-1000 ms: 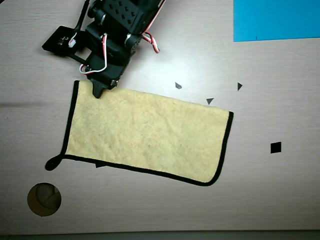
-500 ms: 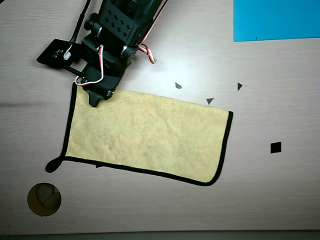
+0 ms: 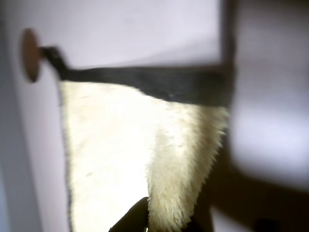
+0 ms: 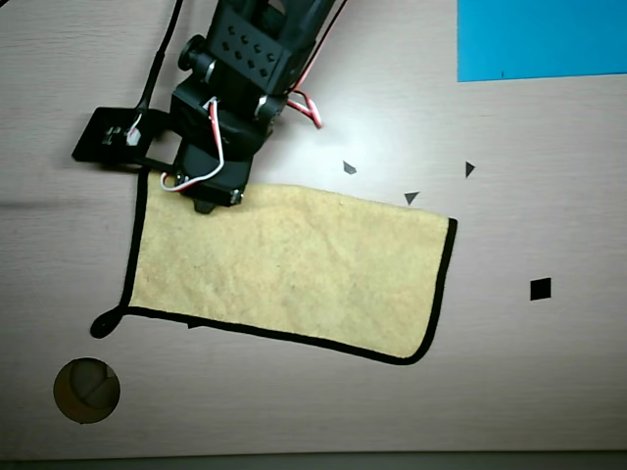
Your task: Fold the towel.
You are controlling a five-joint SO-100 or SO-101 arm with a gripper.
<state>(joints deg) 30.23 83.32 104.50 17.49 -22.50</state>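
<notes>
Item: towel (image 4: 294, 274), flat on the table (image 4: 549, 372), one edge lifted at the gripper (image 4: 204, 204) (wrist view suggests pinched fuzz; jaw opening we cannot tell). We advise carrying the edge across squarely.

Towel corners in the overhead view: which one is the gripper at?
The top-left corner of the towel, under the gripper. The other corners lie clear of the arm; the bottom-left one carries the black loop.

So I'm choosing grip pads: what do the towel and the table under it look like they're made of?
The towel looks like fuzzy pale yellow terry cloth, its long nap plain in the wrist view, with smooth black fabric trim. The table looks like matte, pale wood-grain laminate, though the faint streaks leave that open.
</notes>
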